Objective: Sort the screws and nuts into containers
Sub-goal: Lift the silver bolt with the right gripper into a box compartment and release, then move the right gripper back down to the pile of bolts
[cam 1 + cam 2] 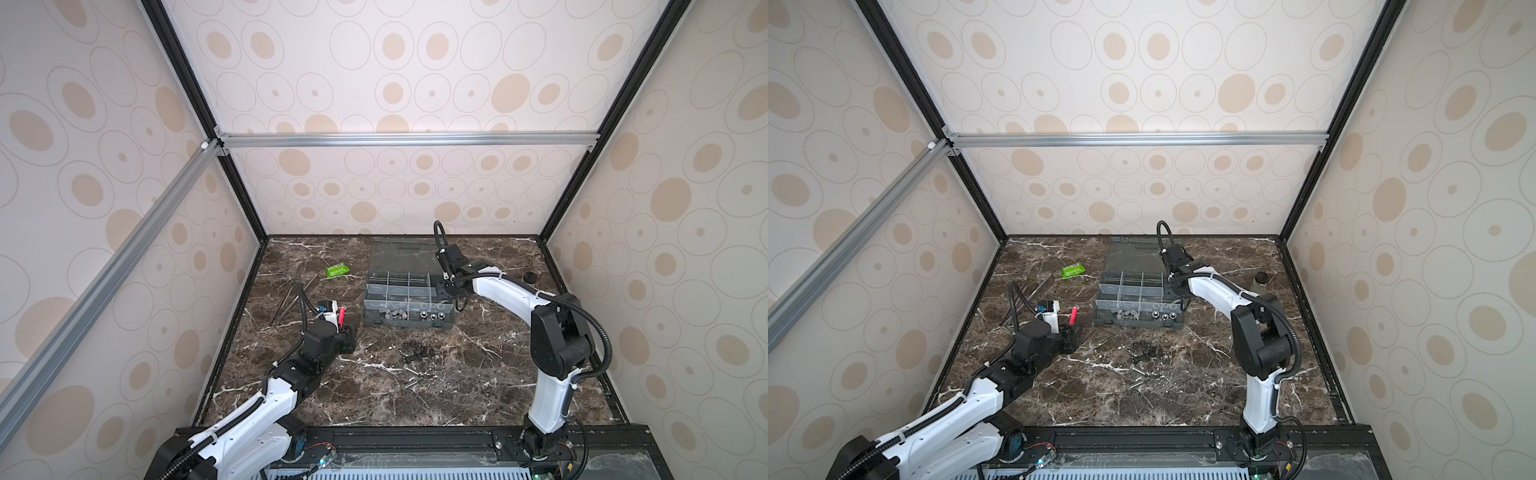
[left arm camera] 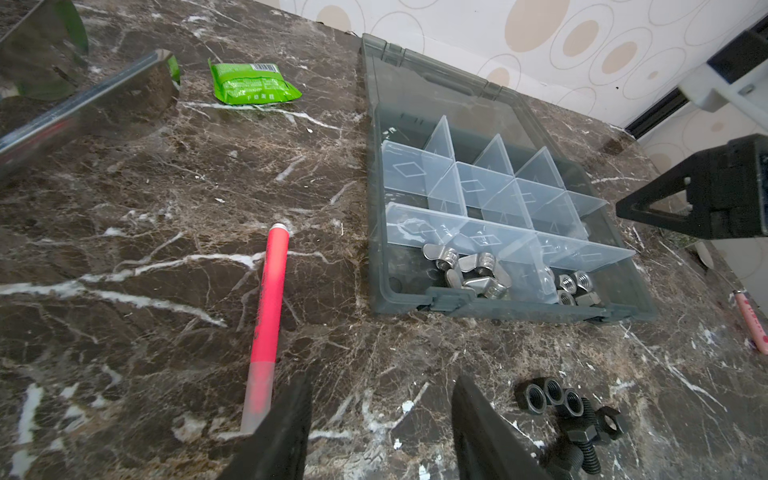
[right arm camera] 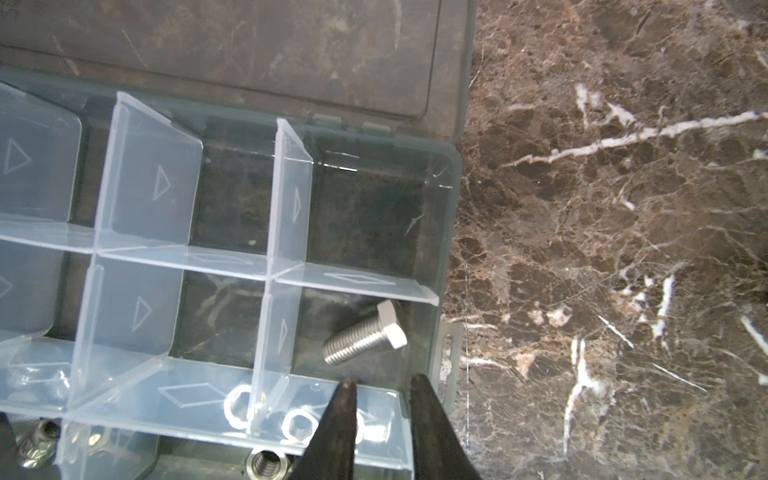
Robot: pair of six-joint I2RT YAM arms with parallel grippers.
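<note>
The grey organiser box (image 1: 446, 328) lies open mid-table, its containers split by clear dividers (image 2: 469, 187). My right gripper (image 3: 384, 380) hovers over the box's right end, open by a narrow gap with nothing between its fingers. A silver screw (image 3: 365, 332) lies loose in the compartment just beyond them. Front compartments hold silver wing nuts (image 2: 465, 270) and hex nuts (image 2: 575, 284). Loose black nuts and screws (image 2: 569, 411) lie on the marble in front of the box, with small silver screws (image 1: 409, 370) nearer still. My left gripper (image 2: 382, 380) stands open and empty, left of that pile.
A red pen (image 2: 268, 320) lies by the left gripper. A green packet (image 1: 336, 271) and metal tweezers (image 1: 291, 299) sit at the back left. A black-capped jar (image 1: 530, 276) stands at the back right. The box lid (image 1: 399, 253) lies flat behind the box.
</note>
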